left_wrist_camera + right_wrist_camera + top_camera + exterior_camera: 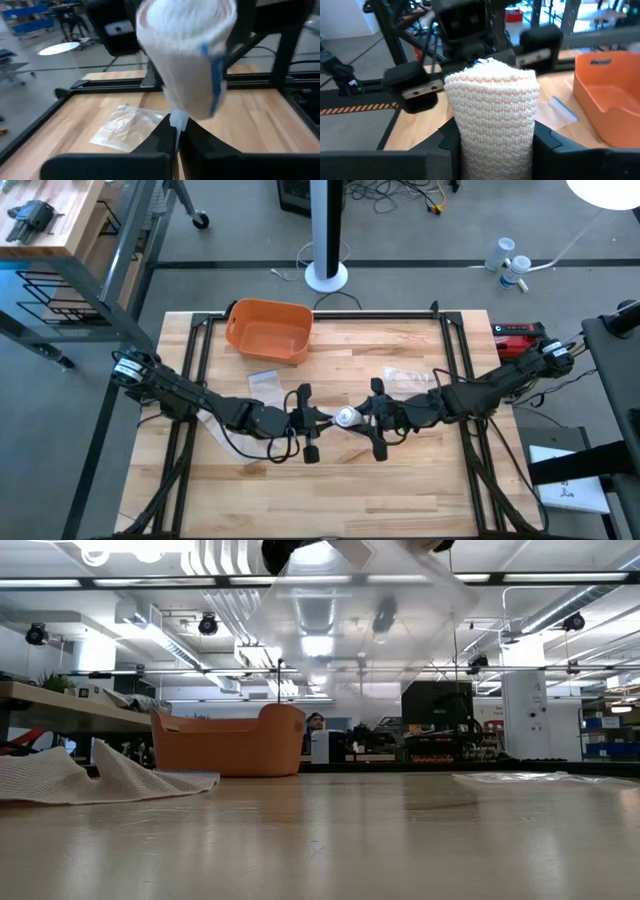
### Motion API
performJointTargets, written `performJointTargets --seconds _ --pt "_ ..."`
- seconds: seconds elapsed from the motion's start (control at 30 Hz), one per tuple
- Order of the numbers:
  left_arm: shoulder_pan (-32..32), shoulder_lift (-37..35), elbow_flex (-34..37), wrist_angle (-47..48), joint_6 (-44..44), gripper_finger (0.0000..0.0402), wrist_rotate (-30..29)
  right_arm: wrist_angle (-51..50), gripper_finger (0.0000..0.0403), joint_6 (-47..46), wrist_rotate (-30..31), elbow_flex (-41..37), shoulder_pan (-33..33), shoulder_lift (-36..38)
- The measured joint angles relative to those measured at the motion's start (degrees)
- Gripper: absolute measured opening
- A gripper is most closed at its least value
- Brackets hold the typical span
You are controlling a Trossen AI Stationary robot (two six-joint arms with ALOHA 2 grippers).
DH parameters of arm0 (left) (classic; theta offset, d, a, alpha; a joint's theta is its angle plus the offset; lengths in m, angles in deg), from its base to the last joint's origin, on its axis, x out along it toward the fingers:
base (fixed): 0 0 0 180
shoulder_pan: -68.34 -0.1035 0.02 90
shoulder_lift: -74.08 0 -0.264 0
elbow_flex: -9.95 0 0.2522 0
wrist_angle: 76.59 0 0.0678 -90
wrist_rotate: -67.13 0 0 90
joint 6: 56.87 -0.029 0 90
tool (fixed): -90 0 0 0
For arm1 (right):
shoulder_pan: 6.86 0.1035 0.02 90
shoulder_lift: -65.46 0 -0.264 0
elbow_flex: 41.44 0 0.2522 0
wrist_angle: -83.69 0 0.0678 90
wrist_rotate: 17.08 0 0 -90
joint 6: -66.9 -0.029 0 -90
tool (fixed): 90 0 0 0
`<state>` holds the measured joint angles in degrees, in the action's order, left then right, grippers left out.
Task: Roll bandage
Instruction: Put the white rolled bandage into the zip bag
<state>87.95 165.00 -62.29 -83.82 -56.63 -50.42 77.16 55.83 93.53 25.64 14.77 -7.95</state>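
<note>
Bandage roll (491,117): soft, light, compressible knit beside orange basket (268,330); right gripper (372,418) clamps its sides, left gripper (306,423) pinches a clear plastic bag.

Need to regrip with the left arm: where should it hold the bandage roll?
Grip the clear plastic bag hanging under the bandage roll, coming from the left. The right tool already clamps the roll's round body, so only that bag is free; the left tool pinches it.
</note>
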Motion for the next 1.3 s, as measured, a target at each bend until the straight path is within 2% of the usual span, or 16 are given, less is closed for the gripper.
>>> performJointTargets --seconds 0.23,0.37,0.53,0.67,0.77,0.9,1.03,1.17,1.3 --pt "0.54 0.00 0.00 -5.94 -1.19 0.0001 4.56 1.89 0.0123 5.24 0.42 -0.11 1.85 3.47" --pt "1.51 0.00 0.18 -10.90 -4.02 0.0000 7.41 5.09 0.0125 7.84 3.08 -1.08 3.92 5.03" --pt "2.14 0.30 1.05 -18.44 -6.94 0.0000 7.99 17.19 0.0123 10.97 3.36 -4.73 6.54 5.61" --pt "2.13 2.58 1.13 -22.53 -8.51 0.0000 12.23 26.10 0.0124 13.50 2.29 -6.90 7.93 4.77" --pt "2.10 4.86 1.18 -25.98 -9.51 0.0000 12.96 31.29 0.0123 13.68 -0.87 -7.86 7.90 3.43" --pt "2.03 7.27 1.20 -31.92 -11.12 0.0000 16.51 34.68 0.0124 13.67 -1.76 -8.13 7.90 1.37" --pt "2.04 7.14 1.18 -33.05 -11.76 0.0000 16.67 36.00 0.0124 12.77 -1.65 -8.49 8.49 0.38" --pt "2.10 7.10 1.18 -33.18 -12.53 0.0000 20.97 37.31 0.0123 13.26 -1.81 -8.71 9.13 0.00" --pt "2.10 7.10 1.18 -34.14 -12.79 0.0000 21.67 39.01 0.0125 13.25 -2.65 -9.17 9.24 0.00"
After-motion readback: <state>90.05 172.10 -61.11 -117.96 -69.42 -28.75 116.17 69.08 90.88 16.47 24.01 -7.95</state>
